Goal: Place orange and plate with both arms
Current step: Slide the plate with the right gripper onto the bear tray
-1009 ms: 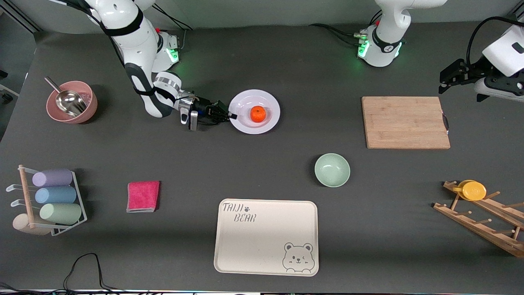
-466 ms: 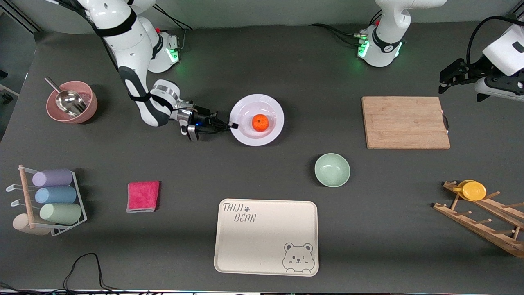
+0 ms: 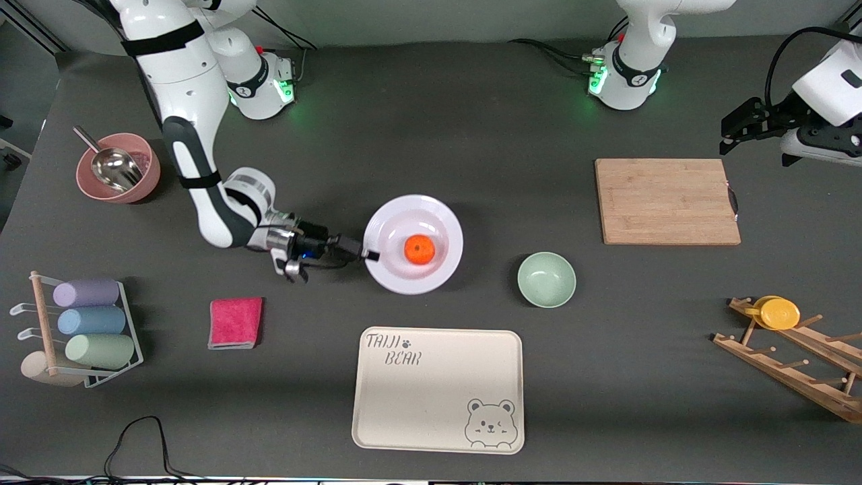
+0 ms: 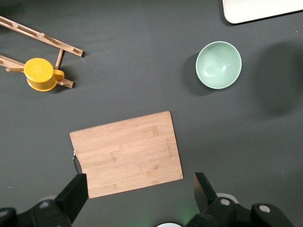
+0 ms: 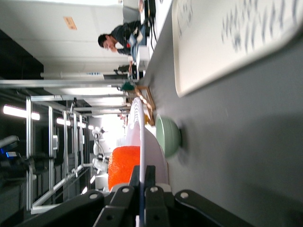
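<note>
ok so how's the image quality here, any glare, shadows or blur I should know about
Front view: even light, sharp, soft shadows beside the plate and green bowl, green glow at both arm bases. Left wrist view: sharp on the cutting board, with the left end effector open and dark at the edge. Right wrist view: the background is overexposed and the orange is blurred, right end effector shut on the plate rim.

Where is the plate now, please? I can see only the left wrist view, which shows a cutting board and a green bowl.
Observer: The plate is held by its rim in the right gripper, beside the green bowl.
Operator: Is the orange on it?
Observer: Yes, the orange sits in the plate's middle.
Operator: How firm is the grip?
Observer: The right wrist view shows the fingers pinching the thin rim edge-on.
</note>
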`<state>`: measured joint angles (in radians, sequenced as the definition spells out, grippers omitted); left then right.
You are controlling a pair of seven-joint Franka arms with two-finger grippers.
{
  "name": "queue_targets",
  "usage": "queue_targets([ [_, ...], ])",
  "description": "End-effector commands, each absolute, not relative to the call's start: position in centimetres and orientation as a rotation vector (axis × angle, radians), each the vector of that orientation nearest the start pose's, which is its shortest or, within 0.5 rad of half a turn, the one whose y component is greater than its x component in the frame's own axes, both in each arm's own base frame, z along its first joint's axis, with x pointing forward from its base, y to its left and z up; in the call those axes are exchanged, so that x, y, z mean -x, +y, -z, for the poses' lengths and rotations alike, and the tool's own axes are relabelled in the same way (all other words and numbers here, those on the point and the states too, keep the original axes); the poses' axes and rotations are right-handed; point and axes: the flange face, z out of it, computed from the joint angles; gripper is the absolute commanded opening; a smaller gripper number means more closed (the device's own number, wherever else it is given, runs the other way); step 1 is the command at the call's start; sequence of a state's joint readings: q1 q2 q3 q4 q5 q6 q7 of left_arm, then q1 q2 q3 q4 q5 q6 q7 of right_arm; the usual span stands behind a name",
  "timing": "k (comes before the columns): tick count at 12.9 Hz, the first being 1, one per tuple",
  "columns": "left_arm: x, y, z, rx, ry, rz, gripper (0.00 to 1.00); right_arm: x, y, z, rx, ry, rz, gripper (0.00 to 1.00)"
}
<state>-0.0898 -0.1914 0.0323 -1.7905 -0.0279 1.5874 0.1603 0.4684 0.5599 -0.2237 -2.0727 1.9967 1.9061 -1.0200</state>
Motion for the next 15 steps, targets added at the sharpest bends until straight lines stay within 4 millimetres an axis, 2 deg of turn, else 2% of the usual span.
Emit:
queue_targets([
  [1,-48.9,-3.1,-62.7,3.167,0.322,0.003,1.00,-62.4,21.3,-17.6,1.765,0.269,0.109,0.00],
  [2,-49.0,-3.0,-62.6,3.169,0.319,0.003,1.00,-64.8,21.9,-18.1,1.771,0.286,0.118,0.00],
  [5,-49.0,-3.0,-62.5,3.168,0.319,0.000,1.00,-70.0,23.5,-17.3,1.811,0.319,0.179,0.00],
  [8,-49.0,-3.0,-62.5,3.169,0.319,0.003,1.00,-73.9,23.5,-15.8,1.814,0.326,0.244,0.00],
  [11,-49.1,-2.9,-62.5,3.169,0.317,0.003,1.00,-75.7,24.9,-13.3,1.837,0.338,0.303,0.00],
  [14,-49.1,-2.9,-62.5,3.169,0.317,0.003,1.00,-75.3,26.5,-11.6,1.836,0.355,0.314,0.00],
  [15,-49.0,-2.9,-62.5,3.170,0.314,0.003,1.00,-75.2,26.4,-11.2,1.841,0.363,0.315,0.00],
])
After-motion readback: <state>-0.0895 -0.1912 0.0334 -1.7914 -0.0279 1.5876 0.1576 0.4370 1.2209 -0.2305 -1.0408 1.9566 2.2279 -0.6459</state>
